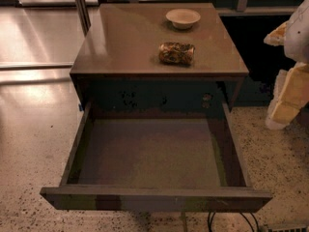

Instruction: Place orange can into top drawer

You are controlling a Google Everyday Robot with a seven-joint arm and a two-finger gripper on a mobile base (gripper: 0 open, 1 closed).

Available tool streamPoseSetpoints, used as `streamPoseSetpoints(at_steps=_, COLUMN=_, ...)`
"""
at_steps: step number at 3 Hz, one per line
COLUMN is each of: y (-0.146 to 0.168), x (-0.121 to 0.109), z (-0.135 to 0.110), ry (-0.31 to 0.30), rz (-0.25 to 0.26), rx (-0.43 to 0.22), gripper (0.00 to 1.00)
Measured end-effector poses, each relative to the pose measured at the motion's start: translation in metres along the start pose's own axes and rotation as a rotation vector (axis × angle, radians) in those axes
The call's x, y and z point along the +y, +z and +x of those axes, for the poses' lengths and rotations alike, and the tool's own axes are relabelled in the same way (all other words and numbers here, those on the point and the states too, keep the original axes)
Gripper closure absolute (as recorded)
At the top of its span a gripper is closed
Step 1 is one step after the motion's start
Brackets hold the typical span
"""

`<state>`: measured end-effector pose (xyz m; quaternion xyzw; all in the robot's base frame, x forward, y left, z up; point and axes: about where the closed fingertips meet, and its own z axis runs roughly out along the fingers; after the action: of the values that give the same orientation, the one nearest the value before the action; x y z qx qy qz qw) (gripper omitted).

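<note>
The orange can (176, 53) lies on its side on the square cabinet top (120, 42), near the front edge and right of centre. The top drawer (152, 151) is pulled fully out below it, and its inside shows nothing in it. Its flat front panel (154, 198) faces me. My gripper (277, 79) hangs at the right edge of the view, beside the cabinet and clear of it, level with the can but well to its right. Its two yellowish fingers (288, 98) stand apart and hold nothing.
A pale shallow bowl (183, 18) sits at the back of the cabinet top, behind the can. Speckled floor (29, 144) surrounds the cabinet. Black cables (231, 222) lie on the floor under the drawer front at lower right.
</note>
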<state>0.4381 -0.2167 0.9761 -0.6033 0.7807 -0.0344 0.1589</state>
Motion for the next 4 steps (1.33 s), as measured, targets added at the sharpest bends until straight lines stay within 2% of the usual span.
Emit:
streamPoseSetpoints(at_steps=1, y=0.000, x=0.000, z=0.000, ry=-0.001, rz=0.003, rx=-0.001, gripper=0.00)
streamPoseSetpoints(at_steps=2, y=0.006, x=-0.005, z=-0.008, ry=-0.032, rz=-0.002, rx=-0.015, gripper=0.00)
streamPoseSetpoints(at_steps=3, y=0.023, x=-0.018, z=-0.029, ry=-0.089, rz=-0.016, rx=-0.031, gripper=0.00)
streamPoseSetpoints(at_steps=4, y=0.042, x=-0.044, z=-0.050, ry=-0.136, rz=-0.024, rx=-0.040, gripper=0.00)
